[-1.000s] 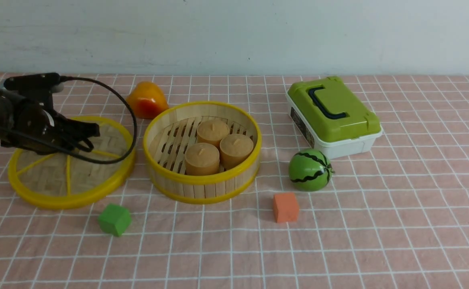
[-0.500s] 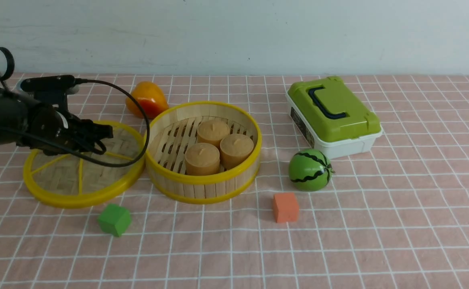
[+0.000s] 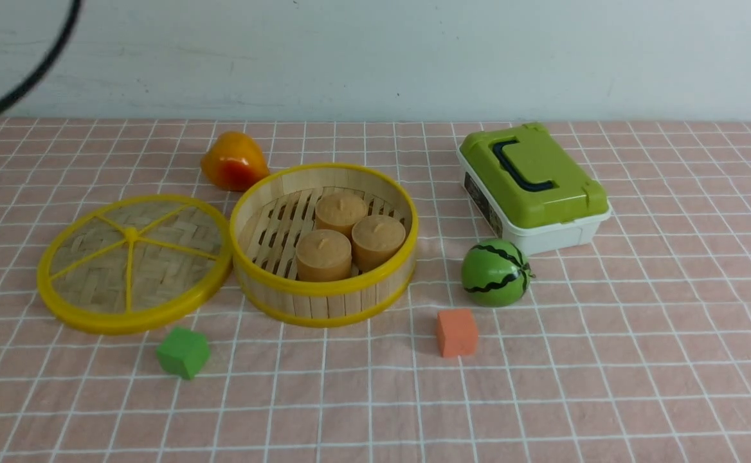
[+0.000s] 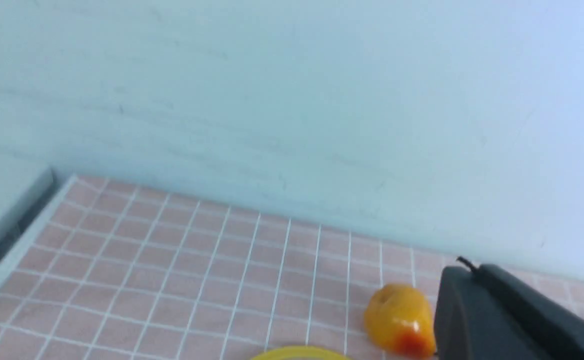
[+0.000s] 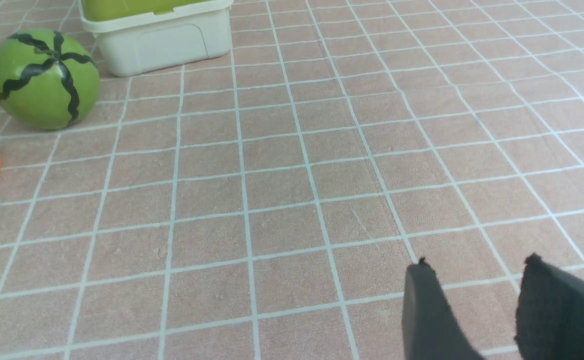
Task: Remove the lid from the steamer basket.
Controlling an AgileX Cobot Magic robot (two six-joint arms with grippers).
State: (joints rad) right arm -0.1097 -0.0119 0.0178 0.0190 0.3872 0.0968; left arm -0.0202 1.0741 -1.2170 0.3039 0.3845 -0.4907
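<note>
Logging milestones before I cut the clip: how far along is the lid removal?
Done: the lid lies on the cloth beside the steamer basket, which stands open with three tan cylinders showing. In hand: nothing; the right gripper is open and empty, and the front view shows no arm near the lid. Remaining: nothing apparent.

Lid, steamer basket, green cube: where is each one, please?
lid (image 3: 136,265): front view, woven middle of the disc.
steamer basket (image 3: 324,306): front view, front slat wall.
green cube (image 3: 183,352): front view, middle of the cube.
</note>
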